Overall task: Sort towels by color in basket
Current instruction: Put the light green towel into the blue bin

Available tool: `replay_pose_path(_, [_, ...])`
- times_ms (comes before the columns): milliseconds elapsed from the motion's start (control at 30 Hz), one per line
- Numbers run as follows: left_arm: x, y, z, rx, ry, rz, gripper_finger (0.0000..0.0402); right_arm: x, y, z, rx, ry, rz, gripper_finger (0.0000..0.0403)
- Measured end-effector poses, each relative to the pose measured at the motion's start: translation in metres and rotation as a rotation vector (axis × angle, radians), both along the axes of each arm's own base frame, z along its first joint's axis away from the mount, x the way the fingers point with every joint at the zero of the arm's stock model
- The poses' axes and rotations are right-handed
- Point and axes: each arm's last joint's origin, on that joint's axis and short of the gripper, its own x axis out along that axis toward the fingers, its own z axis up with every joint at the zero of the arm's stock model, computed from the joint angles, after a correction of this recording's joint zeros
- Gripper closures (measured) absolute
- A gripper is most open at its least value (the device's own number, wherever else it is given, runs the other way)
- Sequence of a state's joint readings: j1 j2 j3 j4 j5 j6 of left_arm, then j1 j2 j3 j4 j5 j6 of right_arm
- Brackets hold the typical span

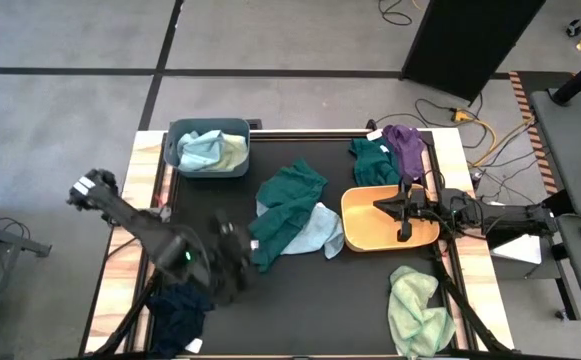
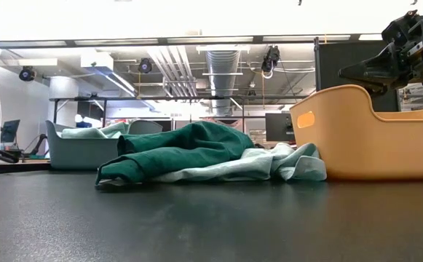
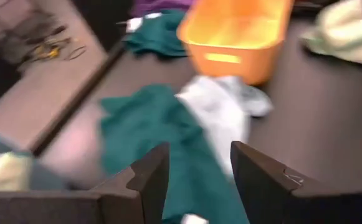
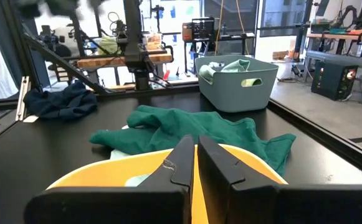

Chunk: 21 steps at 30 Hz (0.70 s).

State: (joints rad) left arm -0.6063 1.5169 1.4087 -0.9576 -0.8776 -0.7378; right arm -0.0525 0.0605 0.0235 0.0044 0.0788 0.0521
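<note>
My left gripper (image 1: 238,250) (image 3: 199,149) is open and hovers near the table's near-left part, facing a dark teal-green towel (image 1: 288,205) (image 3: 168,143) that lies crumpled mid-table, partly over a light blue towel (image 1: 322,230) (image 2: 284,161). My right gripper (image 1: 378,207) (image 4: 196,142) is shut and hangs above the orange basket (image 1: 385,222) (image 2: 371,138), clear of its rim. A grey-blue basket (image 1: 208,165) holds light blue and pale green towels. A second teal-green towel (image 1: 372,160) and a purple one (image 1: 405,145) lie at the far right. A navy towel (image 1: 180,308) lies at the near left, and a pale green towel (image 1: 415,305) at the near right.
The black mat is bordered by wooden table edges (image 1: 145,160). Cables (image 1: 480,130) run off the table's far right corner. Bare mat (image 1: 310,310) lies between the navy and pale green towels. The room behind holds benches and equipment.
</note>
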Motion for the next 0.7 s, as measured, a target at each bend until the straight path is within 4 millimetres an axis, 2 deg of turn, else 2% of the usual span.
replay_pose_path(133, [0.022,-0.033,-0.042,-0.03,-0.035,-0.095,0.0246,0.0,0.0,0.0,0.0,0.0,0.0,0.039])
replay_pose_path(300, [0.062,-0.061,-0.083,-0.099,-0.108,-0.308,0.0246,0.0,0.0,0.0,0.0,0.0,0.0,0.039])
replay_pose_path(367, [0.076,-0.068,-0.095,-0.133,-0.146,-0.375,0.0246,0.0,0.0,0.0,-0.002,0.0,0.0,0.039])
replay_pose_path(467, [0.091,-0.076,-0.111,-0.162,-0.184,-0.438,0.0246,0.0,0.0,0.004,-0.102,-0.031,-0.01,0.039])
replay_pose_path(567, [0.1,-0.08,-0.126,-0.149,-0.171,-0.44,0.0246,0.0,0.0,0.008,-0.173,-0.056,-0.013,0.039])
replay_pose_path(700, [0.107,-0.082,-0.138,-0.159,-0.167,-0.422,0.0246,0.0,0.0,0.009,-0.132,-0.075,-0.014,0.039])
